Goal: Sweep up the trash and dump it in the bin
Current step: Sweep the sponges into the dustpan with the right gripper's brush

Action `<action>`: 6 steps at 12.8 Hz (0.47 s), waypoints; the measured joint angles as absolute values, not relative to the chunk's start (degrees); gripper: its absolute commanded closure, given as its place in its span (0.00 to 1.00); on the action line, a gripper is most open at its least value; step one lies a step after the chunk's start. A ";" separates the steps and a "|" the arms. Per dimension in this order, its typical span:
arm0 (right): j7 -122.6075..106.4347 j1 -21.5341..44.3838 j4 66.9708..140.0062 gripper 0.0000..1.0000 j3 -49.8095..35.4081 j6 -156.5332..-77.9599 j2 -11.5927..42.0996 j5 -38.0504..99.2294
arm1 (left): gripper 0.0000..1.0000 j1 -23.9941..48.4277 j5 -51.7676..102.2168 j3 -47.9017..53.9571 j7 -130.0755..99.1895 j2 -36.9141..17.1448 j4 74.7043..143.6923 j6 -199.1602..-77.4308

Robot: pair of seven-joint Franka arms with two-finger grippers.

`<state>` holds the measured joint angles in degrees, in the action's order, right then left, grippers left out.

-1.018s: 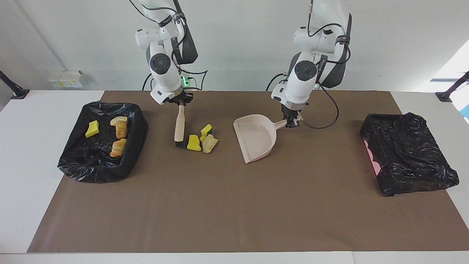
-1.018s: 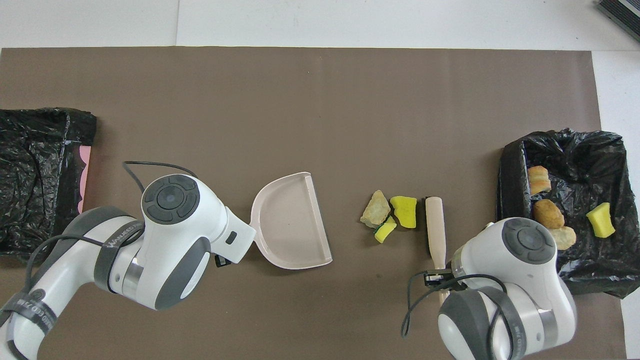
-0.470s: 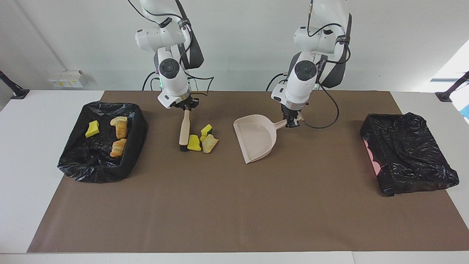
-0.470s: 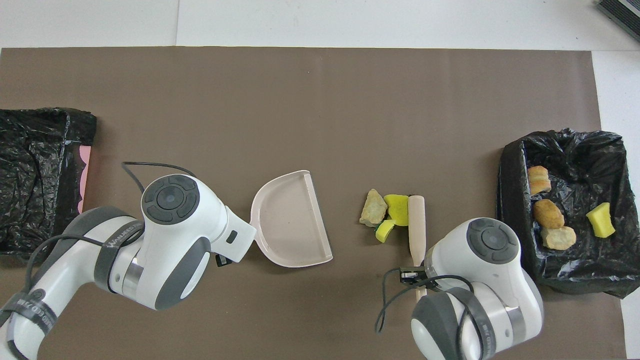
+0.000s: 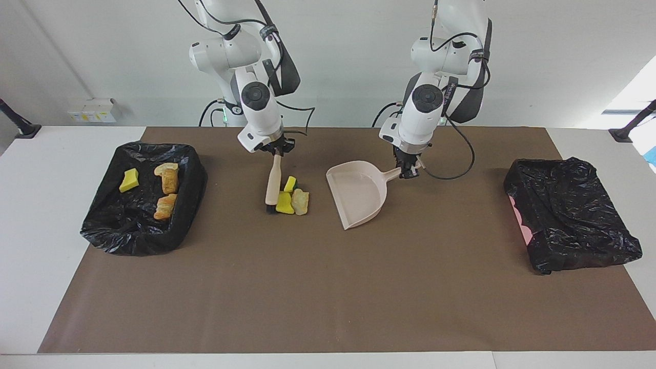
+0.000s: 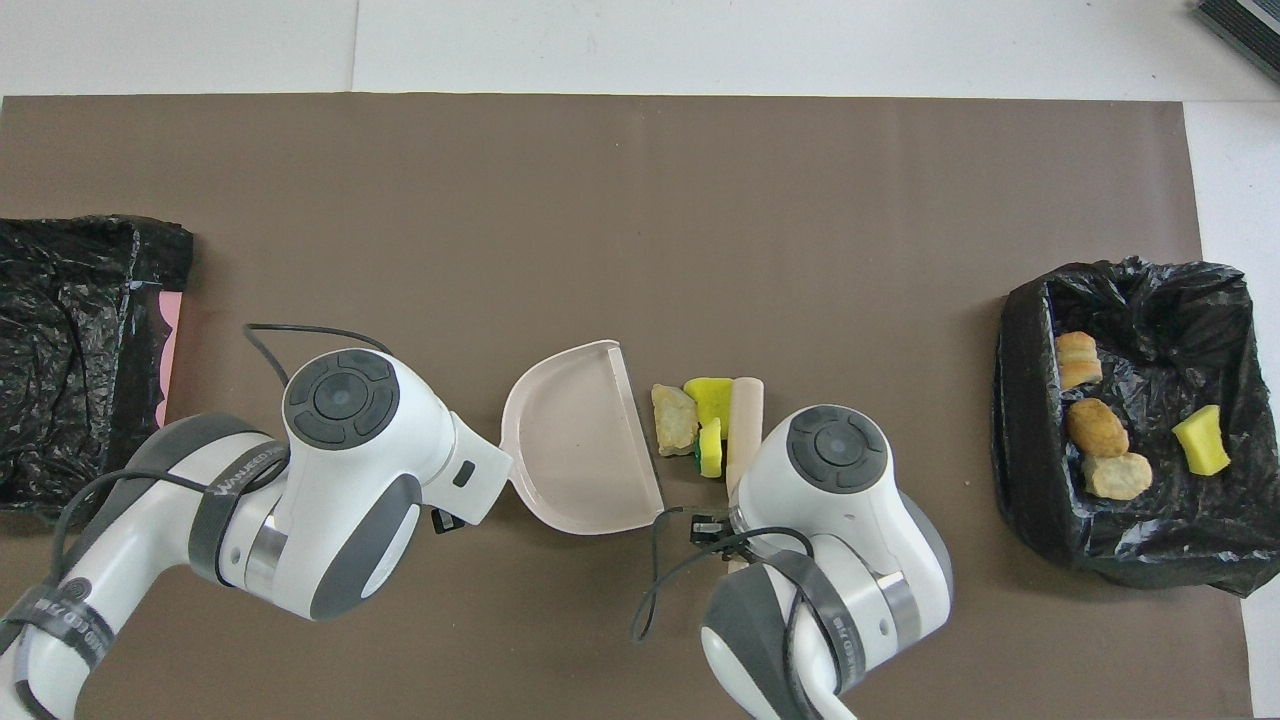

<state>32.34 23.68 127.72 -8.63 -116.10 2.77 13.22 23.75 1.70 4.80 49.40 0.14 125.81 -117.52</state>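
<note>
Pushed by the right gripper (image 5: 277, 151) clamping a beige wooden-handled brush (image 5: 272, 185), three yellow-and-tan trash lumps (image 5: 292, 201) now lie near, seemingly not touching, the beige plastic dustpan (image 5: 359, 192) gripped by the left gripper (image 5: 408, 173), needing a final sweep in.

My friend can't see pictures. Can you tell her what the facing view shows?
Two robot arms sweep trash on a brown table: the right hand pushes a brush against three small lumps toward a beige dustpan, whose handle the left hand holds. A black-lined bin at the right arm's end holds four lumps; the other bin shows none.
</note>
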 measured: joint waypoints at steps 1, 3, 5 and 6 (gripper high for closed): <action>32.83 24.89 125.02 1.00 -8.64 -116.17 5.10 13.73 | 1.00 23.75 1.70 4.80 49.37 0.14 125.81 -117.53; 32.65 26.68 120.73 1.00 -8.63 -116.48 8.54 14.91 | 1.00 23.75 1.70 4.81 49.34 0.14 125.84 -117.55; 32.38 29.36 118.82 1.00 -8.68 -117.26 9.90 15.62 | 1.00 23.75 1.70 4.81 49.03 0.14 125.86 -117.56; 32.38 30.69 118.70 1.00 -8.70 -117.33 9.91 17.02 | 1.00 23.75 1.70 4.83 48.80 0.14 125.88 -117.56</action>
